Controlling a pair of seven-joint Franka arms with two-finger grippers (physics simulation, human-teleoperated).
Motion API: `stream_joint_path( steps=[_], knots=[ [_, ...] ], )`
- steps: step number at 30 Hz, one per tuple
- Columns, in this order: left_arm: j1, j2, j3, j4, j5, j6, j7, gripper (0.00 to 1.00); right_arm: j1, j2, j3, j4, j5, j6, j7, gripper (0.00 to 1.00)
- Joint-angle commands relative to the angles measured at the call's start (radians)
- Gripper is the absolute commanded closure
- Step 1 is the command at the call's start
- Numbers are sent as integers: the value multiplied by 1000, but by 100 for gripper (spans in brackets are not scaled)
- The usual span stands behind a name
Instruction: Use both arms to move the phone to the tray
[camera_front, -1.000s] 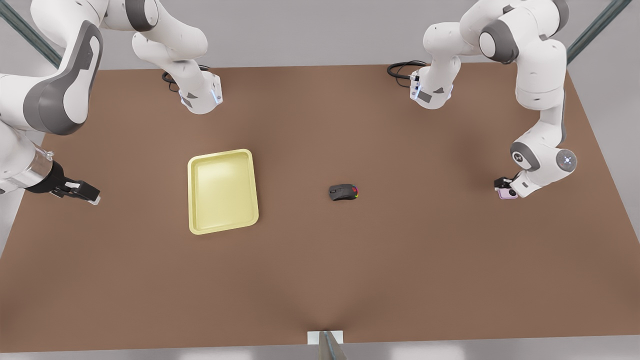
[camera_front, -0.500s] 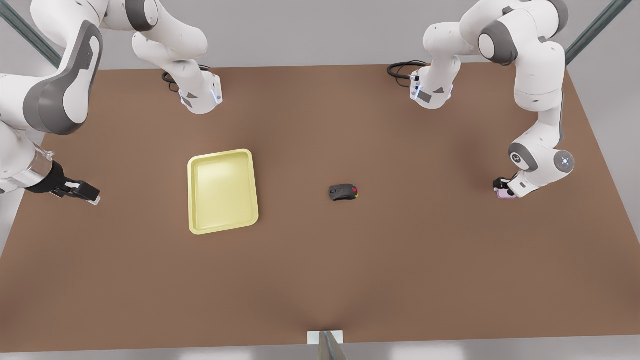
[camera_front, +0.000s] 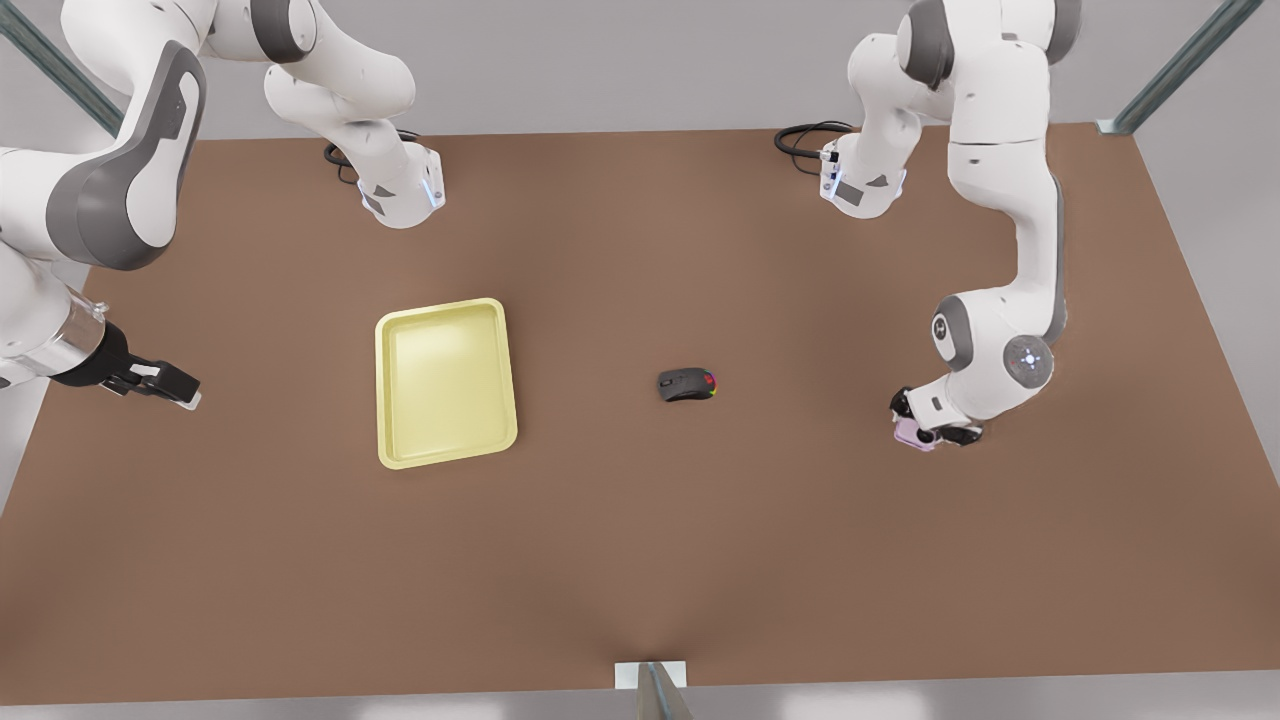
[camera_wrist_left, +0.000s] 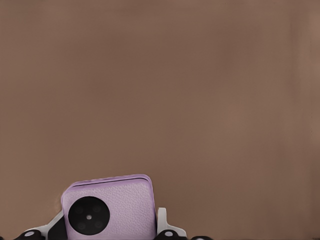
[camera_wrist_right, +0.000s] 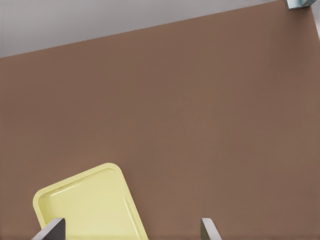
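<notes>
The pale-pink phone (camera_front: 911, 435) hangs just above the brown table at the front view's right, with my left gripper (camera_front: 926, 431) shut on it. In the left wrist view the phone (camera_wrist_left: 111, 210) sits between the fingers (camera_wrist_left: 162, 223), one black camera circle showing. The pale yellow tray (camera_front: 445, 383) lies left of the table's middle with nothing in it. My right gripper (camera_front: 172, 384) waits open at the front view's far left, off the tray's left side. The right wrist view looks past its spread fingertips (camera_wrist_right: 209, 229) onto the tray (camera_wrist_right: 85, 205).
A black computer mouse (camera_front: 687, 384) with coloured lights lies on the table (camera_front: 640, 560) between the tray and the phone. Both arm bases and black cables (camera_front: 800, 140) stand at the far edge. A small post (camera_front: 652, 688) sits at the near edge.
My left arm has swung the phone toward the front view's left and nearer the front edge, closer to the mouse. The right arm has stayed still.
</notes>
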Motion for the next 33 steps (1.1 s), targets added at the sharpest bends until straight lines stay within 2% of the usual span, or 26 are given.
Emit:
stream_joint_path(
  steps=[1, 3, 5, 8, 11, 16, 20, 21, 22, 29, 33],
  knots=[
    [-104, 8, 0, 55, -5, -198, -653, 24, 0, -1, -1, 0, 1, 0, 0, 0],
    [-213, 42, -2, 171, -7, -295, -864, 24, 0, -1, -1, 0, 1, 0, 0, 0],
    [-241, 92, -72, 296, -8, -367, -1066, 24, 0, -1, -1, 0, 1, 0, 1, 0],
    [-242, 164, -204, 446, -5, -376, -1339, 24, 0, -1, -1, 0, 4, 0, 6, 0],
    [-302, 219, -227, 555, -10, -376, -1512, 24, 0, -3, -1, 0, 5, 0, 6, 0],
    [-323, 384, -338, 787, -10, -354, -1816, 24, -1, -4, -2, 0, 10, 0, 14, 0],
    [-362, 451, -339, 791, -5, -187, -1967, 24, -2, -12, -4, 2, -1, -56, 0, 0],
    [-368, 466, -339, 791, -4, -167, -1996, 24, 2, -12, -1, 4, 17, -173, -75, 0],
    [-371, 483, -339, 790, -2, -132, -2006, 24, 5, -15, 9, 7, 17, -195, -72, 0],
    [-394, 611, -330, 892, 10, -58, -2017, 24, 0, 5, 6, 19, 8, -163, -69, 0],
    [-399, 626, -335, 932, 168, -67, -1799, 24, 3, 8, 7, 19, 7, -162, -69, 0]
  ],
)
